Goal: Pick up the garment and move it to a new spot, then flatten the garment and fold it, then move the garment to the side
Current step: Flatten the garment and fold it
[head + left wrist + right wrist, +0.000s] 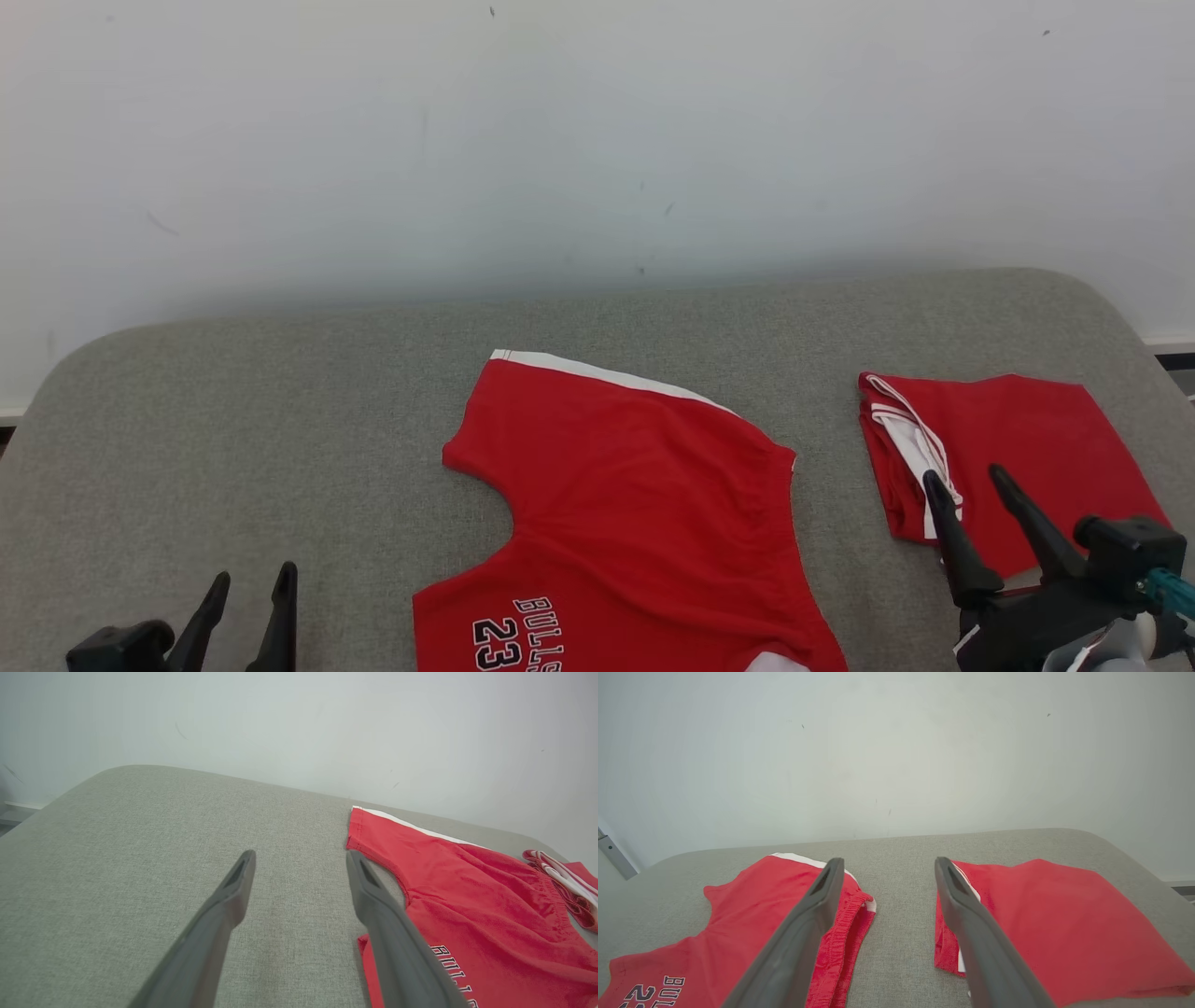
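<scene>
Grey cushion (280, 420) bears red shorts (635, 504), folded garment (1027, 439); left end effector (256, 573), right end effector (963, 474) released.

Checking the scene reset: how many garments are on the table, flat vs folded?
Flat red garment with BULLS 23 print: 1
Folded red garment: 1
Total: 2

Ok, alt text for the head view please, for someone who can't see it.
Red shorts printed BULLS 23 lie spread in the middle of a grey table, with a folded red garment to their right. The open right gripper shows over its near edge; the open left gripper is at lower left.
</scene>
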Tool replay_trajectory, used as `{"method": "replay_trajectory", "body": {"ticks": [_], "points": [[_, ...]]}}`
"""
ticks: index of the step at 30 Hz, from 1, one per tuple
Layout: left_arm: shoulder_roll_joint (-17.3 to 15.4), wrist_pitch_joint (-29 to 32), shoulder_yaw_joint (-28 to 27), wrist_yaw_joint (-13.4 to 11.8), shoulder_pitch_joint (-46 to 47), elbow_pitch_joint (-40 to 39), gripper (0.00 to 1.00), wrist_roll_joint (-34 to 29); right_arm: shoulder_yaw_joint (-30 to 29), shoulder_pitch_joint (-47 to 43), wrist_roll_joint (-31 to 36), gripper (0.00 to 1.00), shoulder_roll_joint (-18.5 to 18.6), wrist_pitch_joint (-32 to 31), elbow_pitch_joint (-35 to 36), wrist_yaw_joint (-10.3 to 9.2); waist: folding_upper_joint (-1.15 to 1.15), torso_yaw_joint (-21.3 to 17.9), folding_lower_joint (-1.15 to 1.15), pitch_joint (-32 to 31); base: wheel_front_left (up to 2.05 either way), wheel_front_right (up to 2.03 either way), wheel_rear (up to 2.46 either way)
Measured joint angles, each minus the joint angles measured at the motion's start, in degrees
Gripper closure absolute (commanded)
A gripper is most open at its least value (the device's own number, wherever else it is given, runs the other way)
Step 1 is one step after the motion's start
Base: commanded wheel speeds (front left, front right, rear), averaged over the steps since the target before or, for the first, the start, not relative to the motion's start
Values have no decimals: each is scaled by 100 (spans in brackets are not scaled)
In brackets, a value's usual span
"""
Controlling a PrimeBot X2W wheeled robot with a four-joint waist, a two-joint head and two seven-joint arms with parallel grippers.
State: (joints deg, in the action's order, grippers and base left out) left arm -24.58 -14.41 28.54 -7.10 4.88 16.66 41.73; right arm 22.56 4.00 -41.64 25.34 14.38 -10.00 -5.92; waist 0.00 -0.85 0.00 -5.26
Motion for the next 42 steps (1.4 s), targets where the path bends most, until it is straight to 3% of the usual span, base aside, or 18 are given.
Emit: {"method": "replay_trajectory", "body": {"ticks": [17,42], "points": [[289,0,-748,0,-358,-248,0,-623,-783,-387,446,0,-109,10,147,-71,0,-6,0,54,0,0,0],[200,114,-510,0,-590,-513,0,-1572,-686,-474,798,0,-168,10,-64,-14,0,-60,0,88,0,0,0]]}}
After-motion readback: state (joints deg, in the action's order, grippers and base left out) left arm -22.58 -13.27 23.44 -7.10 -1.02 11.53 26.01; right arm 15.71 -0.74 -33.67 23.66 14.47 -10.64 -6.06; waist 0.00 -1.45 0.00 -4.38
